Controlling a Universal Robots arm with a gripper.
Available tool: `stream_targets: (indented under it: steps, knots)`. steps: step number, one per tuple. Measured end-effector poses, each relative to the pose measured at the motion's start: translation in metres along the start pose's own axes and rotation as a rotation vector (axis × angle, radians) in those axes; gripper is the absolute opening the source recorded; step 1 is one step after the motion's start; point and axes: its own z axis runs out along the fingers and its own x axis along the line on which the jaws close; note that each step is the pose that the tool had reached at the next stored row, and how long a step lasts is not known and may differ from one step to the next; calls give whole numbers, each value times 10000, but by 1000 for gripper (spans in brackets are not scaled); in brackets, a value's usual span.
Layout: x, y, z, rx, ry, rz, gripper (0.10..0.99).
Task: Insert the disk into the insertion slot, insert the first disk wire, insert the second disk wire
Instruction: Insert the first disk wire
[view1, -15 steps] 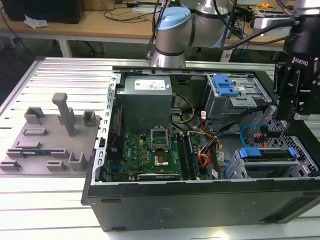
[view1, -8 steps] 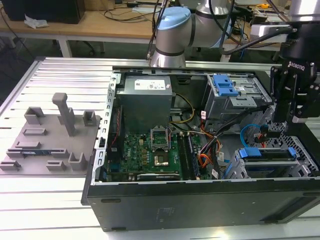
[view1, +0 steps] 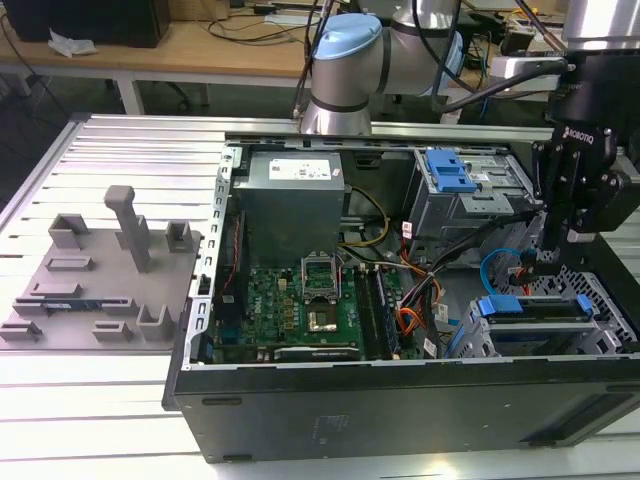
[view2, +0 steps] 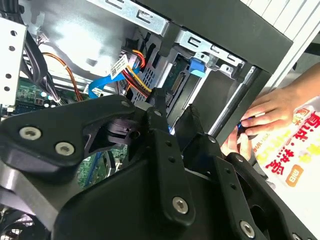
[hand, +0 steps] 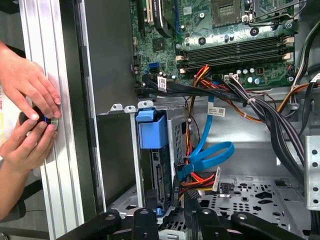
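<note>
Ribbed aluminium bench (view1: 110, 420) carries your open black computer case (view1: 400, 405). Inside the case, at its end on the exterior view's right, the silver hard drive in its bright blue carrier (view1: 500, 306) sits in the low bay of grey perforated sheet metal (view1: 600, 295). Your black gripper (view1: 552, 255) hangs inside the case just above that drive, near a looped flat blue cable (hand: 212, 152). It is partly open and has hold of nothing. Outside the case wall, a person's hands (hand: 30, 85) are at the bench rail.
</note>
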Motion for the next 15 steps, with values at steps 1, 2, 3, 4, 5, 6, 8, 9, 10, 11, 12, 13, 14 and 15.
stream_targets:
  steps: [1, 2, 3, 4, 5, 6, 8, 9, 10, 11, 12, 13, 14, 15]
  knots:
    - [-1, 6, 4, 1, 2, 0, 349]
    - [-3, 14, 9, 1, 2, -2, 349]
    - [-6, 26, 17, 1, 3, -1, 349]
    - [-8, 32, 24, 2, 2, -1, 349]
    - [-13, 34, 36, 8, 2, 0, 349]
    - [-18, 35, 49, 10, 6, -1, 349]
    - [-28, 38, 75, 13, 23, 1, 349]
    - [-33, 39, 86, 14, 35, 0, 349]
    - [-36, 40, 93, 16, 45, -3, 349]
    - [-42, 40, 100, 21, 63, -13, 349]
    - [-45, 41, 103, 24, 72, -19, 349]
    - [-52, 42, 107, 29, 84, -30, 349]
    - [-56, 42, 110, 32, 88, -39, 349]
    - [-61, 43, 111, 36, 93, -47, 349]
